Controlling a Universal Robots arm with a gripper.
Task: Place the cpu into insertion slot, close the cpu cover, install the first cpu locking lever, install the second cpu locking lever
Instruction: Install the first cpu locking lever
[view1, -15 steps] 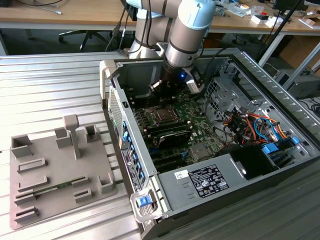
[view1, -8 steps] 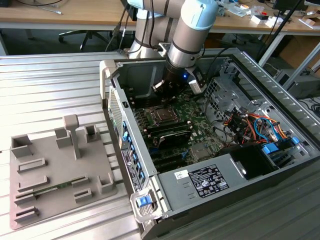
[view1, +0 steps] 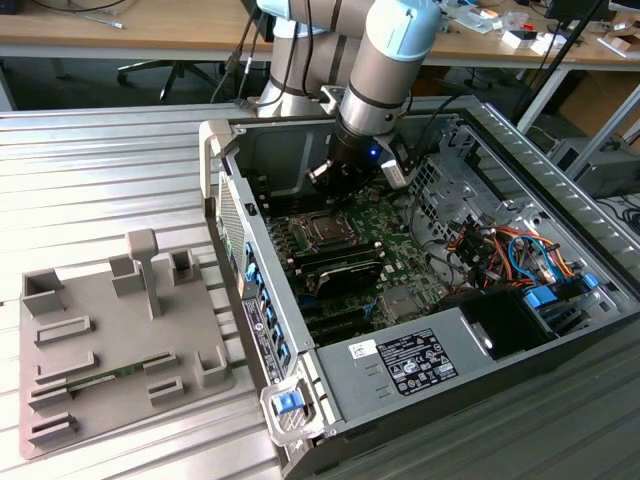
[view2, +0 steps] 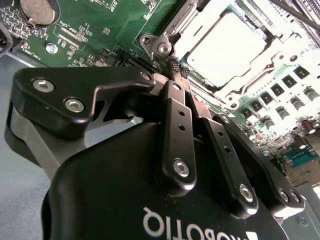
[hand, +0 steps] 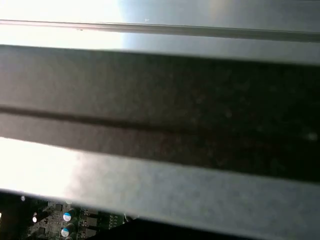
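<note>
The gripper (view2: 176, 67) is shown clenched, its fingertips together and holding nothing, just beside a corner of the cpu cover (view2: 172, 30); the cpu (view2: 227, 42) is seated within, upper right of the second wrist view.

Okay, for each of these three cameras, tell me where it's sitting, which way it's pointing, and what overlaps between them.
Exterior view: off the arm, above, looking down into the open computer case; the arm shows.
Second wrist view: on the wrist, looking along the closed claw at the cpu under the cpu cover.
First wrist view: on the wrist, facing a metal panel.
Shared: the green motherboard.
</note>
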